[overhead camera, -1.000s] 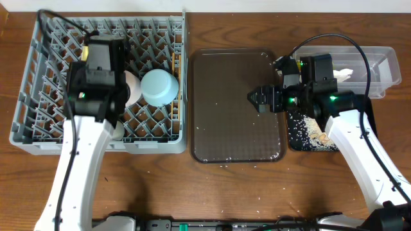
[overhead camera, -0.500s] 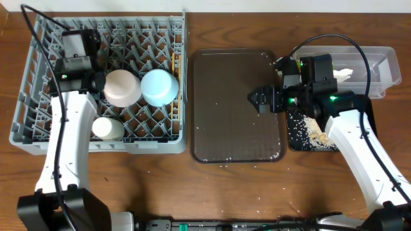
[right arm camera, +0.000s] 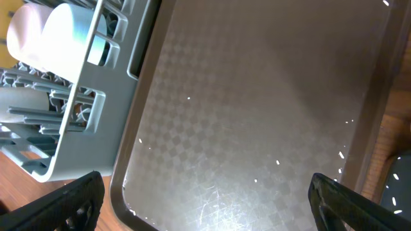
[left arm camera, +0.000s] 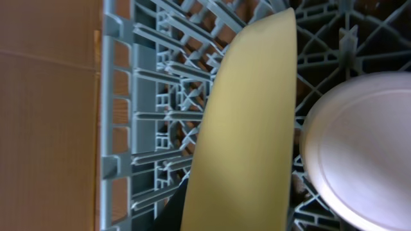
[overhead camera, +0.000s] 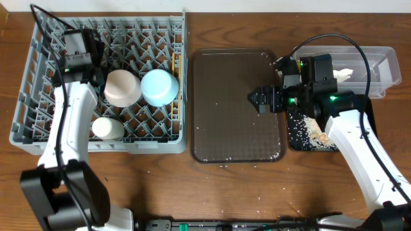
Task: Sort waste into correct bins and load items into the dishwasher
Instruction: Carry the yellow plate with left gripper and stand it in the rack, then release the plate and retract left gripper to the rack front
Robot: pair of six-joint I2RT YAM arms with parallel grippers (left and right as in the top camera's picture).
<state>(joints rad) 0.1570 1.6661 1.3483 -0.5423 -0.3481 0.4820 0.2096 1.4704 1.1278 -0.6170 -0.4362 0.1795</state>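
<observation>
**Plate on edge in the rack, right gripper wide open over the tray**

The grey dish rack [overhead camera: 26,122] holds a white bowl [overhead camera: 122,88] and a light blue bowl [overhead camera: 159,86]. They sit side by side near the rack's middle, bottoms up. A small white cup [overhead camera: 108,128] sits toward the rack's edge nearest the robot.

The left wrist view shows a yellow plate [left arm camera: 247,128] standing on edge among the pegs near the rack's left wall, just beside the white bowl. The left gripper [overhead camera: 78,56] hangs over that back-left part of the rack. Its jaws grip the plate.

Just right of the rack lies a brown tray [overhead camera: 234,135]. The right gripper [overhead camera: 261,99] hovers over the side of that tray away from the rack, fingers spread wide with nothing between them.

Further right of the rack sit a black tray [overhead camera: 298,144] speckled with rice scraps [overhead camera: 314,131] and a clear tub [overhead camera: 392,58] holding a napkin [overhead camera: 343,74].
</observation>
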